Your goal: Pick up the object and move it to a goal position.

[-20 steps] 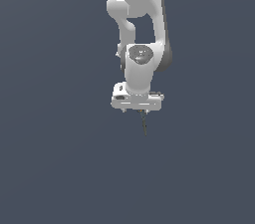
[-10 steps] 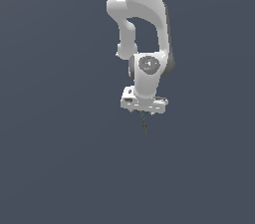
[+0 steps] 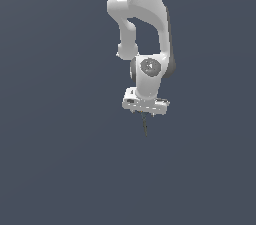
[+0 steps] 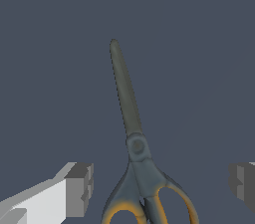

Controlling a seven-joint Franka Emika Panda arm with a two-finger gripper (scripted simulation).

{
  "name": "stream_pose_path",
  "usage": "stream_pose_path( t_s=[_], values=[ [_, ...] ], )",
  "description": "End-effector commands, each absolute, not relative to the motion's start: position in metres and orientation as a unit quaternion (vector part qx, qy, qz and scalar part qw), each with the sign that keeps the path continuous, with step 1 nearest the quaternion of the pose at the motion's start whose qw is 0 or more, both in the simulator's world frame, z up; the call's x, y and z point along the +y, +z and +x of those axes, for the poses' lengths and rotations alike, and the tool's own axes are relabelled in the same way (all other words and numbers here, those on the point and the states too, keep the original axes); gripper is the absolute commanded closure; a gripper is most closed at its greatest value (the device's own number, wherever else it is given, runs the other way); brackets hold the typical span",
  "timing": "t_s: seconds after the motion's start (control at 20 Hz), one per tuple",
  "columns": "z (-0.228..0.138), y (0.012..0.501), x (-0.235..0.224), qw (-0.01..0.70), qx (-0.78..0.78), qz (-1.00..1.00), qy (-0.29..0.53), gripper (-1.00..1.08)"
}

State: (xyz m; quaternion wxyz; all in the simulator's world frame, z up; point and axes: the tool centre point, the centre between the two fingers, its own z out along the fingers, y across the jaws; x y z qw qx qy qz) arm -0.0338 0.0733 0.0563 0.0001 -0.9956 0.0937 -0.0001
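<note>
Wrist view, reading from left to right, shows you one pale finger pad [image 4: 79, 189] at the edge, then the object [image 4: 130, 118], a closed pair of scissors with a dark grey blade and orange-lined handle loops, then the other pad at the far edge. The fingers stand wide apart with the scissors lying between them, handles nearest the camera and the tip pointing away. Neither pad touches the scissors, so nothing is held.

In the exterior view the arm reaches down from the top of the picture and the gripper [image 3: 145, 113] sits just above a thin dark sliver, the object [image 3: 145, 125], lying on the plain grey surface [image 3: 50, 159]. You cannot tell from this view whether the fingertips have reached the height of the scissors or hang slightly above them.

As a judgement, the approach and alignment look done, since you are centred over the handle end. Closing on the scissors, lifting them and carrying them to the goal all remain. No goal marker shows in either picture.
</note>
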Motion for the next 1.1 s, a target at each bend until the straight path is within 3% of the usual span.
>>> stream_pose_path(
  t_s=[0.0,0.65,0.7,1.05],
  values=[
    [-0.034,0.051,0.073,0.0,0.094,-0.996,0.0,-0.92],
    [-0.035,0.008,0.073,0.0,0.096,-0.995,0.0,-0.92],
    [-0.035,0.008,0.073,0.0,0.096,-0.995,0.0,1.08],
    [-0.035,0.008,0.073,0.0,0.096,-0.995,0.0,1.08]
  ],
)
